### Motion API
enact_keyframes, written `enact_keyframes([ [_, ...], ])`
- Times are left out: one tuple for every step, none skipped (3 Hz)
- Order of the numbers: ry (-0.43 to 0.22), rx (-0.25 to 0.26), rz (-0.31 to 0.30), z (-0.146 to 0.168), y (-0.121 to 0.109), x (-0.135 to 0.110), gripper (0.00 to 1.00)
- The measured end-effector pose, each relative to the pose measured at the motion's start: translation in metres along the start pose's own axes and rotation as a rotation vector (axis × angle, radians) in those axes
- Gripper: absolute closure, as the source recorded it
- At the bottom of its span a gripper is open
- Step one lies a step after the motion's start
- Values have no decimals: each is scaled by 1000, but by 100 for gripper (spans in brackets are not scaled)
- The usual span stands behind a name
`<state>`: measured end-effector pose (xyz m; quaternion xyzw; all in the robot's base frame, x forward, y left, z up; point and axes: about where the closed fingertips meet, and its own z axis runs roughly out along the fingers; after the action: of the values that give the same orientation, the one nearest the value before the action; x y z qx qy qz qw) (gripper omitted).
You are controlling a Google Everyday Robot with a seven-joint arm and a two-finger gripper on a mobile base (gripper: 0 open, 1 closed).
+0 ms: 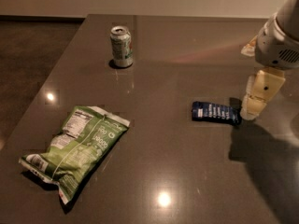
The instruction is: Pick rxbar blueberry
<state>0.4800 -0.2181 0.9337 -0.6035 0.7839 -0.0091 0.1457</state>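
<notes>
Grey-brown glossy table [163, 171] carried all items. Landmark for positions: the bar [216, 112].

Nearest the camera, well left of the bar, a green chip bag [77, 150] lay flat with its printed panel up and its long axis slanting away to the right. One round light glint [163, 199] sat on the table surface nearer than the bar. A dark shadow [266, 157] spread over the table nearer than the bar and to its right.

The bar itself, navy with white lettering, lay flat on the table right of centre. Its long axis ran roughly left to right, with the lighter patch at its left end.

Gripper [250, 112], cream-coloured, hung low just beside the bar's right end, pointing down at the table. It was wide open, but whether it touched the bar could not be told. It held nothing visible. The white arm housing [278, 43] rose above it.

Farthest, well left of the bar and beyond it, a green-and-white can [121, 46] stood upright.
</notes>
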Motion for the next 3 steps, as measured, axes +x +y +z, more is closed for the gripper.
enact_keyframes([
  [-3, -48, -11, 23, 1, -2, 0],
  [-6, -95, -42, 52, 12, -6, 0],
  [-3, -105, -60, 71, 16, -7, 0],
])
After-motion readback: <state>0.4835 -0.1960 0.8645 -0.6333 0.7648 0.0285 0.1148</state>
